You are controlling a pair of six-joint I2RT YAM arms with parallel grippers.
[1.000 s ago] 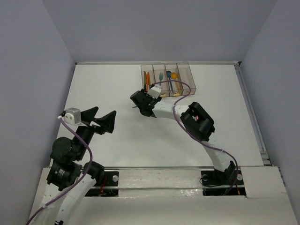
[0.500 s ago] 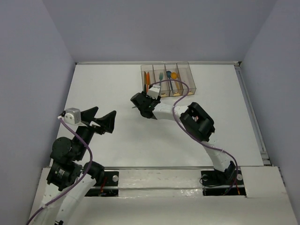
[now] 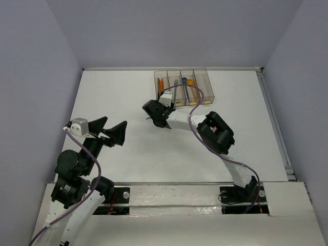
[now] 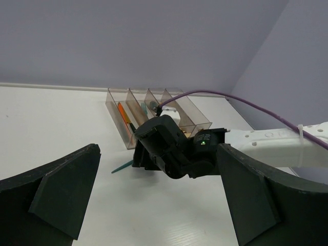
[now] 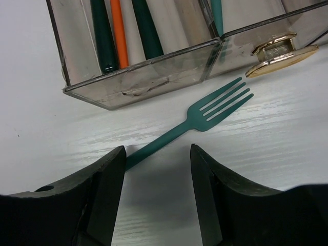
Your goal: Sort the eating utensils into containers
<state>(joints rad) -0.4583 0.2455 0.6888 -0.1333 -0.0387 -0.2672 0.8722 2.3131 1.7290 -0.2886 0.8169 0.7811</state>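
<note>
A teal fork (image 5: 197, 121) lies flat on the white table just in front of the containers (image 5: 154, 77), tines toward the right. My right gripper (image 5: 157, 154) is open and low over the fork's handle end, which runs to its left fingertip (image 5: 115, 159). In the top view the right gripper (image 3: 155, 114) hides the fork. The row of clear bins (image 3: 184, 87) holds orange and teal utensils. The fork's handle (image 4: 123, 165) sticks out from under the right gripper in the left wrist view. My left gripper (image 3: 110, 130) is open and empty, well apart at the left.
The nearest bin holds two dark teal handles and an orange one (image 5: 119, 31). A gold-coloured piece (image 5: 279, 51) shows at the neighbouring bin's near wall. A purple cable (image 3: 192, 110) loops over the right arm. White table (image 3: 118, 92) lies left of the bins.
My right gripper has shifted slightly to the left in front of the bins. The left arm has not moved.
</note>
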